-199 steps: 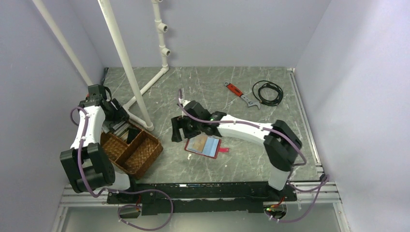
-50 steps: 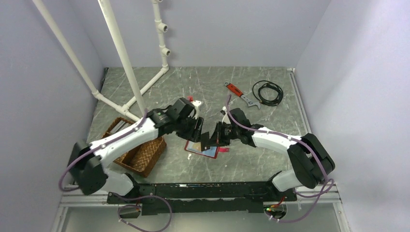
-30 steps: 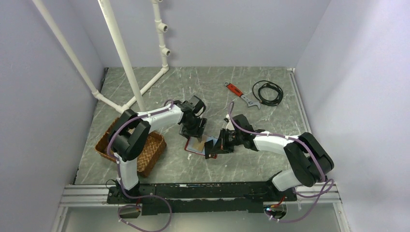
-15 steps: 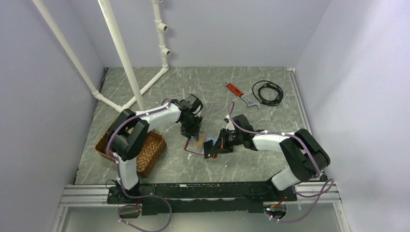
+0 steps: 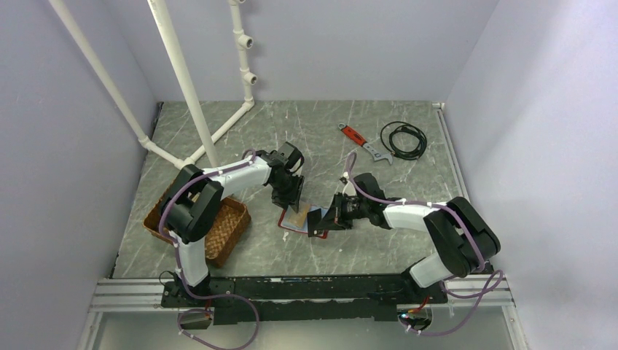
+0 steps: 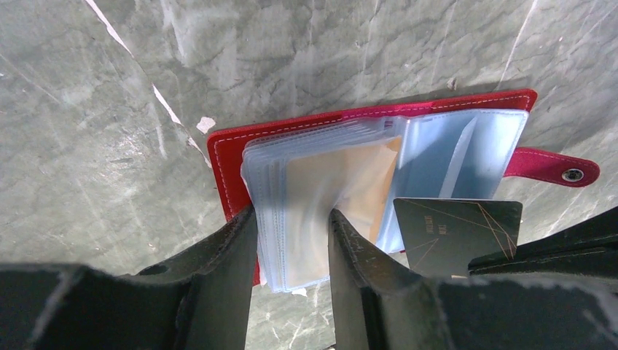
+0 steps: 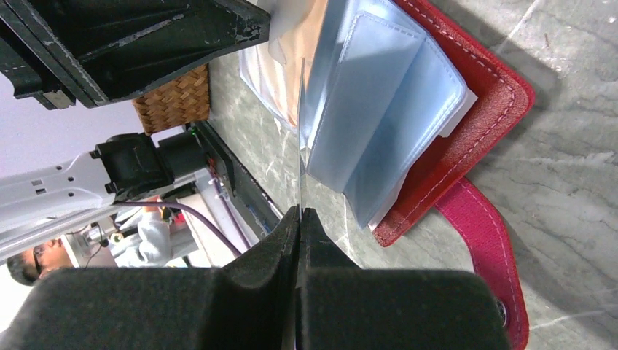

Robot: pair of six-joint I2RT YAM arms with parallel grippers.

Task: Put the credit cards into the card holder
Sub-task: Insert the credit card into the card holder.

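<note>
the card holder [image 5: 304,220] lies open on the surface [image 5: 408,189], a little left of the middle and toward the near side. its red cover is down and its clear sleeves [image 6: 452,153] fan upward. its long axis runs left to right across the surface, with the right end a touch nearer the arms. its red strap [image 6: 550,166] with the snap points right, toward the right arm.

the left tool [image 6: 291,219] comes down on the holder's left half. its two fingers [image 6: 226,270] are partly closed, with a bunch of the sleeves pressed down under them, and one of those sleeves shows tan. the right tool [image 7: 299,213] is clamped tight on a dark card [image 6: 458,232] with thin gold lines. the card reaches from that tool leftward to the spread sleeves on the holder's right half. from the right wrist it shows edge-on, as a thin line. whether its leading edge is inside a pocket i cannot tell.

the surface is grey-green stone pattern with pale veins. a wicker basket [image 5: 218,233] sits at the near left, beside the left arm. a red-handled wrench [image 5: 364,144] and a coiled black cable [image 5: 403,138] lie near each other at the far right, well apart from the holder. a white pipe frame [image 5: 182,80] rises at the far left. pale lilac walls [image 5: 525,109] close in three sides, and a metal rail [image 5: 291,288] runs along the near edge
</note>
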